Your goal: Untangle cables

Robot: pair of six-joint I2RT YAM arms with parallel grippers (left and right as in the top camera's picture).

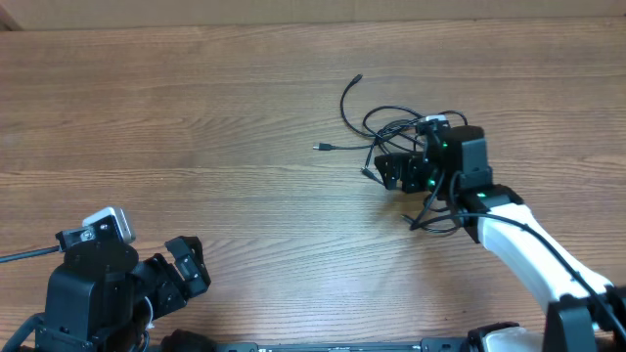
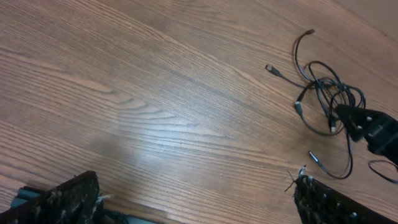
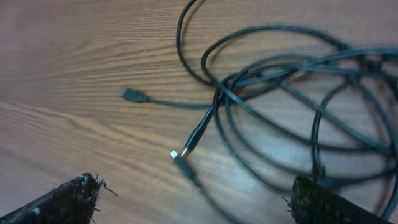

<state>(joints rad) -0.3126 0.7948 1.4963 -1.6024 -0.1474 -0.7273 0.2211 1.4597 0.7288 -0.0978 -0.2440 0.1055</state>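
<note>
Left end effector [image 1: 186,264], lower left: fingers spread, nothing held, well apart from the cables [image 1: 386,125]. Cables lie bunched on the bench [image 1: 196,108] right of centre, partly under the right end effector [image 1: 406,174], its fingers likewise apart

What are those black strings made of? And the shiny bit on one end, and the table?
The cables look like soft rubber or plastic: they are matte black and bend in loose loops. The plug tip looks like metal, since it glints bright silver. The table looks like wood, with brown grain lines, though it may be a smooth printed laminate.
</note>
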